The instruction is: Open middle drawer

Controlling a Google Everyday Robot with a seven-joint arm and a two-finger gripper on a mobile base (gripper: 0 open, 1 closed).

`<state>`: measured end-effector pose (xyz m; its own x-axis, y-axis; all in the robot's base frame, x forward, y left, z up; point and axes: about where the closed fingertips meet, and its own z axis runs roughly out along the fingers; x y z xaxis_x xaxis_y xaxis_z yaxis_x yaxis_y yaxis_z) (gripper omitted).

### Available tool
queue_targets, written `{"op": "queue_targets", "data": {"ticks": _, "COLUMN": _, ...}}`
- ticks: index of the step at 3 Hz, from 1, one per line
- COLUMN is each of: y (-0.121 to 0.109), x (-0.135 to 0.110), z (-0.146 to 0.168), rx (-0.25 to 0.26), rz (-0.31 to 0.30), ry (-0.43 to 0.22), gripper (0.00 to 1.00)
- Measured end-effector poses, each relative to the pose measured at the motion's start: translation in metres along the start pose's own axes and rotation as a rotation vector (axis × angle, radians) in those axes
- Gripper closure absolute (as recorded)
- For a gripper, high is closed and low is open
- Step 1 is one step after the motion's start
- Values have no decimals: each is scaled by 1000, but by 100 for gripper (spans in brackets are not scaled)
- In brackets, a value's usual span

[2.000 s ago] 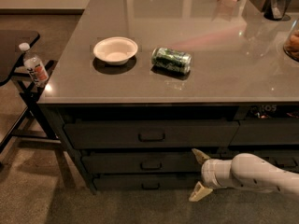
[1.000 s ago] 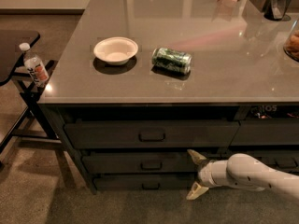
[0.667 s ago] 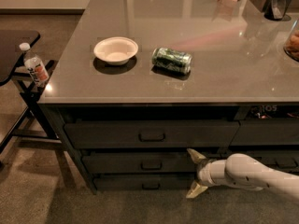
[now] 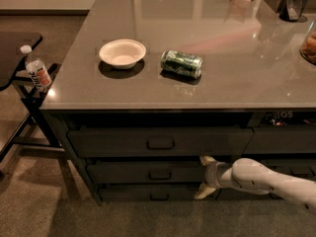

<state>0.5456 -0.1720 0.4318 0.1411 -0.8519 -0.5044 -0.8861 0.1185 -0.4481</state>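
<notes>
The middle drawer is a wide dark grey front under the counter, shut, with a small black loop handle at its centre. My gripper reaches in from the right on a white arm. It is level with the middle drawer and just right of the handle. Its fingers are spread open, one fingertip at the drawer's top edge and the other below it. It holds nothing and stands apart from the handle.
A taller drawer sits above and a slim one below. On the counter lie a white bowl and a green can on its side. A water bottle stands on a black stand at the left.
My gripper has moved a little to the left along the middle drawer front, closer to the handle. The drawers have not moved.
</notes>
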Motion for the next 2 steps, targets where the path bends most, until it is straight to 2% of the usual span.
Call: {"op": "queue_targets", "data": {"ticks": 2, "y": -19, "x": 18, "z": 22, "rx": 27, "rz": 11, "ry": 14, "gripper": 0}}
